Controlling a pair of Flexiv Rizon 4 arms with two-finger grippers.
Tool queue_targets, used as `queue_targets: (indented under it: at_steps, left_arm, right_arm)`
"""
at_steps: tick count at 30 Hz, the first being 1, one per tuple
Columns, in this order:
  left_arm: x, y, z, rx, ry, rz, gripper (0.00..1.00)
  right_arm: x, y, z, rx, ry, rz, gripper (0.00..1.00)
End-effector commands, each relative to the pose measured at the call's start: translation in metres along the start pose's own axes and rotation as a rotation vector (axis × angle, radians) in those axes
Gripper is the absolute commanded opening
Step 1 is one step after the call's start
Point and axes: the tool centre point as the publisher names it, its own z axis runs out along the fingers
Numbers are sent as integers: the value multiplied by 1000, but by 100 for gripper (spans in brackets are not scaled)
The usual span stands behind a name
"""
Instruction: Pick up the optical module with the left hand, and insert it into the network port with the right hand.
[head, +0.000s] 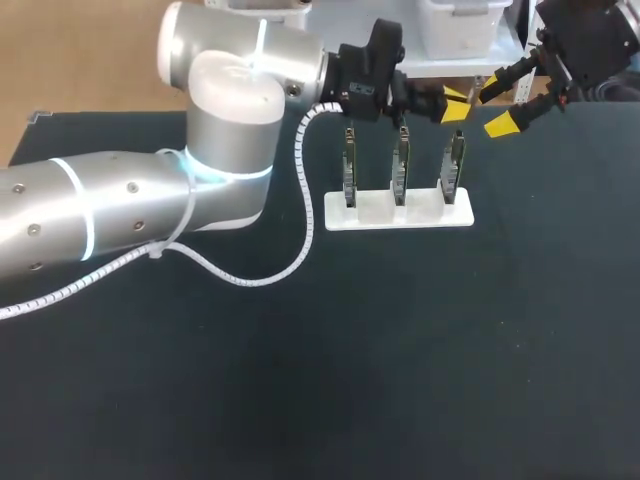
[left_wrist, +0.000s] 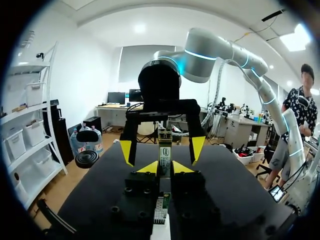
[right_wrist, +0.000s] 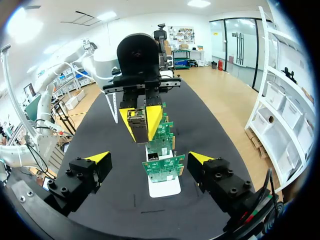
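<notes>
My left gripper (head: 455, 106) is clamped on the optical module (right_wrist: 137, 125), just above the rightmost of three upright circuit boards (head: 400, 165) in a white stand (head: 372, 215). The module's long axis runs roughly upright, free end up. The right gripper's fingers are spread apart, facing the module.

small label (left_wrist: 165, 153) on optical module (left_wrist: 164, 148), print not legible

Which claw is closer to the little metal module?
The left. The left gripper is shut on the optical module, holding it above the boards; the right gripper, open, faces it from just beyond, not touching.
</notes>
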Motion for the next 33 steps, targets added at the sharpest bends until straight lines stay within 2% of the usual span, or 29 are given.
queue_targets:
  at_steps: [1, 25, 33]
  left_arm:
    - [3, 8, 3, 14, -3, -2, 0]
    - [13, 19, 6, 21, 13, -28, 0]
    - [14, 17, 2, 19, 16, -35, 0]
  right_arm:
    - [0, 1, 0, 4, -1, -1, 100]
    - [0, 1, 0, 4, -1, -1, 100]
    - [0, 1, 0, 4, -1, -1, 100]
